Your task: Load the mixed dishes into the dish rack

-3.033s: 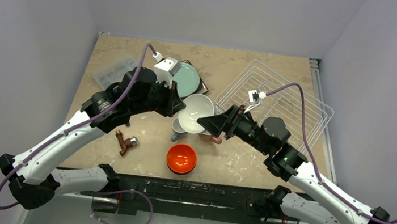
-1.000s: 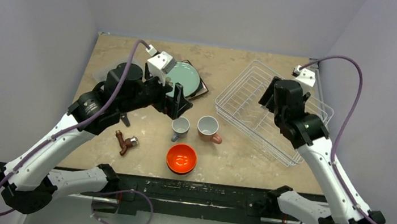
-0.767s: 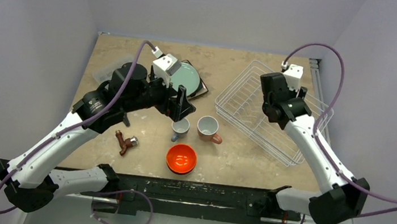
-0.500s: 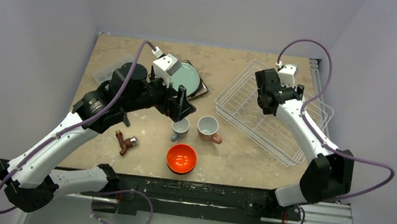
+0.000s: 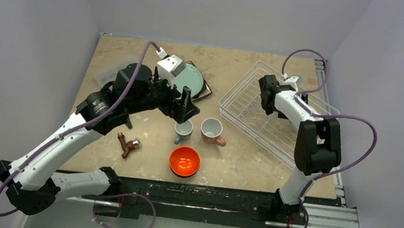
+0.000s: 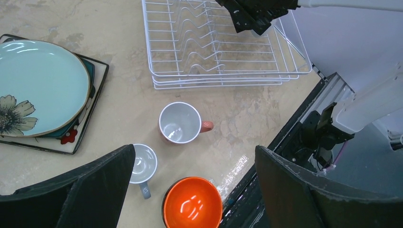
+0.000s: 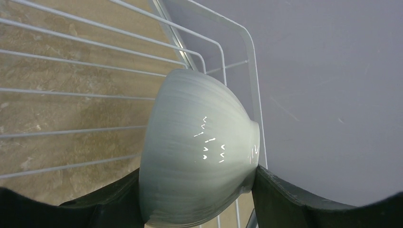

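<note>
The right jaws are clamped on either side of a white glazed bowl (image 7: 199, 152), smooth and shiny with faint brushed streaks down its rounded wall. It hangs tilted on its side over the far corner of the white wire dish rack (image 6: 223, 80), close to the grey wall. The rack is a big rectangular basket of thin rods with a row of bent upright tines down its middle, and none of the dishes on show lie in it.

Left of the rack, the left jaws hang spread wide with nothing between them, above the mottled beige stone-look surface (image 5: 229, 158). Just off the rack's near-left corner stands a pink mug (image 6: 179, 123), white inside, handle pointing right and toward the arm bases. A smaller pale blue mug (image 6: 141, 164) sits beside it, farther from the rack. A glossy orange bowl (image 6: 192, 203) rests nearer the arm bases. Well left of the rack, a round teal plate (image 6: 40, 88) lies on a square dark-rimmed flower-patterned plate (image 6: 66, 137)
</note>
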Available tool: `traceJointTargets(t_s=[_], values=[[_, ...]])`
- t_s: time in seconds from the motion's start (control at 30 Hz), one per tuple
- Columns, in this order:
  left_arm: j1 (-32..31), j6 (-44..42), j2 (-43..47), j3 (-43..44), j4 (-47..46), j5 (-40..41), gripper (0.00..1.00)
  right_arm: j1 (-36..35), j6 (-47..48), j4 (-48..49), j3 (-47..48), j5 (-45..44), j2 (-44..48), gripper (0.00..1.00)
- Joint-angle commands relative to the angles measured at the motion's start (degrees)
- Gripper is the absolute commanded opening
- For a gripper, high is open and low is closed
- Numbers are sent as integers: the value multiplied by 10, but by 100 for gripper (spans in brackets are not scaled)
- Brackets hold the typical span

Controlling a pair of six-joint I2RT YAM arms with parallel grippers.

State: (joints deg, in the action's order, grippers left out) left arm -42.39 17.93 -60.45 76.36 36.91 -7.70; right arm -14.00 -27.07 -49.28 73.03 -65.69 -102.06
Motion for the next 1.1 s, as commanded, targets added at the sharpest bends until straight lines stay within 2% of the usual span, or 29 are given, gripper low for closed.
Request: traceJointTargets(t_s=[0.0,0.2,0.53,0.63,0.8,0.9,1.07], values=[[-1,-3,-9,3,-25,0,96,15,30,41,-2,-58,9,0],[-1,0,-40,3,-26,-17,93,28,68,83,-25,-34,-7,0],[-1,1,-77,3,-25,-6,93,36,62,71,-16,-52,-57,0],[-1,2,-86,4,-24,-6,93,37,42,47,-2,-80,-77,0],[-1,-2,-95,5,-22,1,93,44,41,38,6,-66,-90,0],[-1,-6,-103,6,-19,7,93,44,46,42,6,-62,-89,7],[-1,-12,-114,10,-14,18,93,47,62,57,3,-52,-89,25]])
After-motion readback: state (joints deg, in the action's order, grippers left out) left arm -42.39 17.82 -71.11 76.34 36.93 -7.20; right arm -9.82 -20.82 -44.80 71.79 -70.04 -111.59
